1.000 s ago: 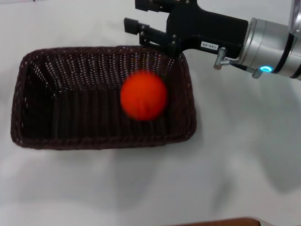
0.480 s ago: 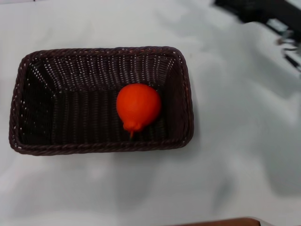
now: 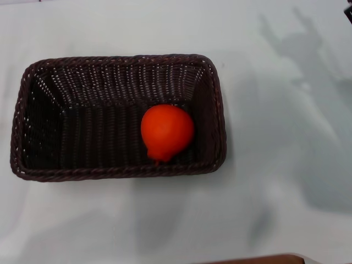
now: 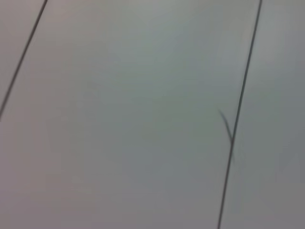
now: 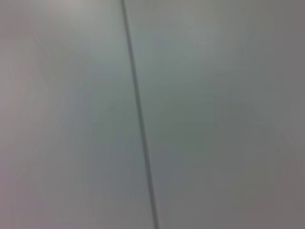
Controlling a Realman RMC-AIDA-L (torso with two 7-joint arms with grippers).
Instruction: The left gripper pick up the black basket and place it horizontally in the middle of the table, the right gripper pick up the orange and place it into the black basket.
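Observation:
The black basket [image 3: 33, 115] lies lengthwise across the white table [image 3: 275, 165] in the head view, left of centre. The orange [image 3: 166, 132] rests inside it at the right end, tipped with its neck toward the near wall. Neither gripper shows in the head view; only a shadow lies on the table at the far right. Both wrist views show just a plain grey surface with thin dark lines.
A brown edge [image 3: 258, 259] runs along the near side of the table. A small dark sliver [image 3: 348, 15] sits at the far right edge of the head view.
The right gripper has let the orange drop into the basket and has withdrawn up and to the right out of the head view. The orange has settled on its side.

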